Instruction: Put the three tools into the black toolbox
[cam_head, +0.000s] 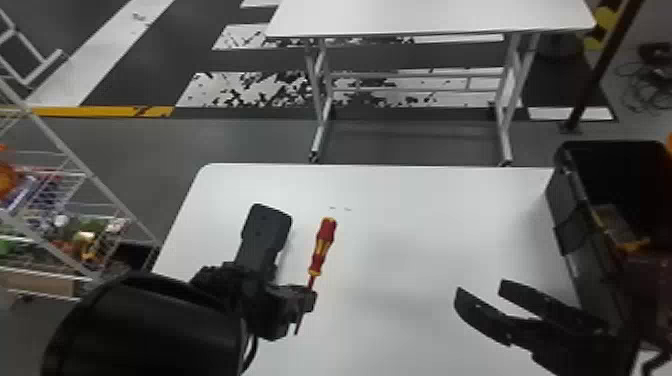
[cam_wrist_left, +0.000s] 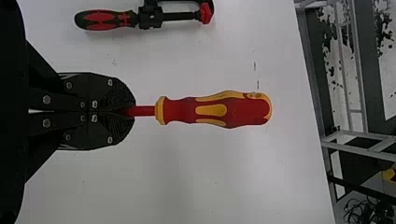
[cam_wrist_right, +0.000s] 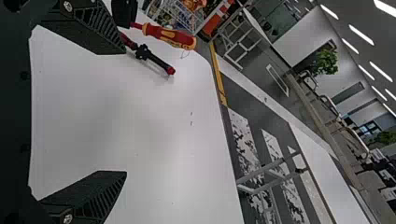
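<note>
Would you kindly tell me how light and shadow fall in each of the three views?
Head view: soft grey shading on the white table, dark inside the toolbox; left wrist view: a faint shadow beside the screwdriver; right wrist view: ceiling lights glaring as white strips.

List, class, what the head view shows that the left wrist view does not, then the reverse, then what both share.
Head view's own: the black toolbox, right gripper and wire rack.
Left wrist view's own: the tool with a red-and-black handle.
Shared: the screwdriver, left gripper and white table.
</note>
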